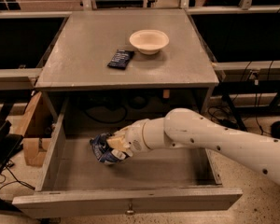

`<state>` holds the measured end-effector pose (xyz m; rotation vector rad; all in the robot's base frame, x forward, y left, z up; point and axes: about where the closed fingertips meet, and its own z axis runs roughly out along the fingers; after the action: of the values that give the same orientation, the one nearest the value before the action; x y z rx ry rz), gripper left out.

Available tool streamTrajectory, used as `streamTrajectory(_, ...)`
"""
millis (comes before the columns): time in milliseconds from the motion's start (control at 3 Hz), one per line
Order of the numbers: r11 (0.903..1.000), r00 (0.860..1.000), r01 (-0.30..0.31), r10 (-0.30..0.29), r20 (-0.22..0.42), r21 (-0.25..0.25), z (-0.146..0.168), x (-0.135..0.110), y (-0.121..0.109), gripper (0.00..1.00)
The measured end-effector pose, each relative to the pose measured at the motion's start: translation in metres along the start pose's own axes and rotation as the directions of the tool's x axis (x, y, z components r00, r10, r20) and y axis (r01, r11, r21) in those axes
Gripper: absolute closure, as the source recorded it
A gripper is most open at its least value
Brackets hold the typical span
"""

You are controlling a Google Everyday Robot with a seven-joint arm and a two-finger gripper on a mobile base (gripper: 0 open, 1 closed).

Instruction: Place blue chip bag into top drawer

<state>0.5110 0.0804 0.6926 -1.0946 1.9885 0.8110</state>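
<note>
The blue chip bag (101,148) is a crumpled dark-blue foil bag with white print. It lies low inside the open top drawer (130,203), left of the middle, at or just above the drawer floor. My gripper (115,146) is down in the drawer with its fingers opening at the bag's right side. The white arm reaches in from the right. The drawer is pulled fully out, with a small metal knob (129,212) on its front panel.
On the grey table top (84,55) above the drawer sit a white bowl (149,41) and a small flat dark packet (121,59). A cardboard box (33,139) stands on the floor at the left. Cables hang behind the drawer.
</note>
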Motion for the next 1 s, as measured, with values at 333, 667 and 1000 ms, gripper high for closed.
streamTrajectory(333, 1.0000, 1.000, 0.002, -0.002, 0.000, 0.001, -0.0004, -0.0008, 0.0003, 0.60)
streamTrajectory(667, 1.0000, 1.000, 0.002, -0.002, 0.000, 0.001, -0.0003, -0.0008, 0.0003, 0.37)
streamTrajectory(1000, 1.0000, 1.000, 0.002, -0.002, 0.000, 0.001, -0.0003, -0.0008, 0.0003, 0.14)
